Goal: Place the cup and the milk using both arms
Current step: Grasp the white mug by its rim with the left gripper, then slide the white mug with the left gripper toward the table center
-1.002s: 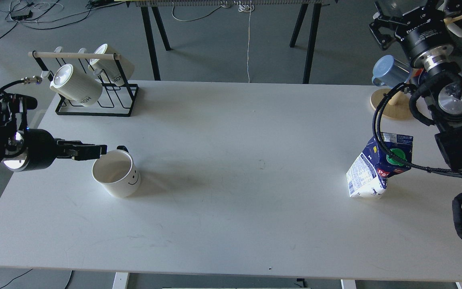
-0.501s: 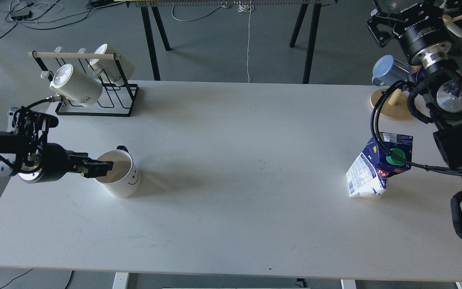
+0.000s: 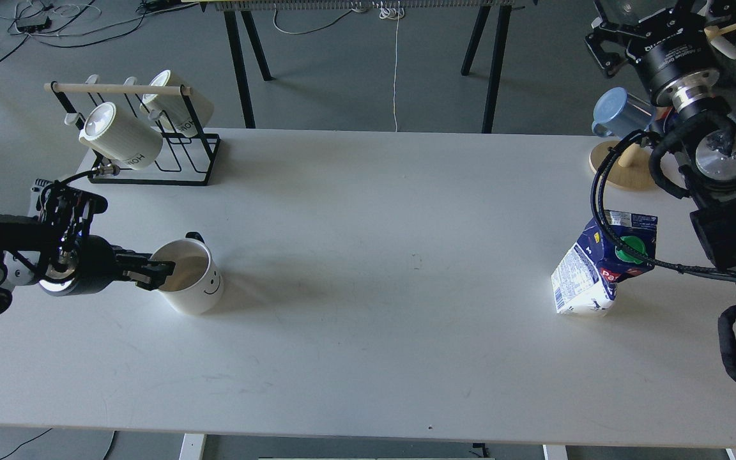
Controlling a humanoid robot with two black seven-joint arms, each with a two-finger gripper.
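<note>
The white cup (image 3: 190, 281) with a smiley face stands upright on the table's left side. My left gripper (image 3: 158, 271) is at the cup's left rim, with a fingertip reaching over the rim. It is dark and I cannot tell its fingers apart. The blue and white milk carton (image 3: 598, 268) with a green cap stands upright on the right side of the table. My right gripper (image 3: 607, 41) is high at the far right, well beyond the carton, with its fingers spread and nothing in them.
A black wire rack (image 3: 151, 150) with two white mugs stands at the back left. A round wooden stand (image 3: 623, 169) with a blue mug (image 3: 620, 114) hung on it is at the back right. My right arm's cables (image 3: 604, 211) hang over the carton.
My left gripper has come down to the cup's left rim. The cup and the carton have not moved. My right gripper has barely shifted.
</note>
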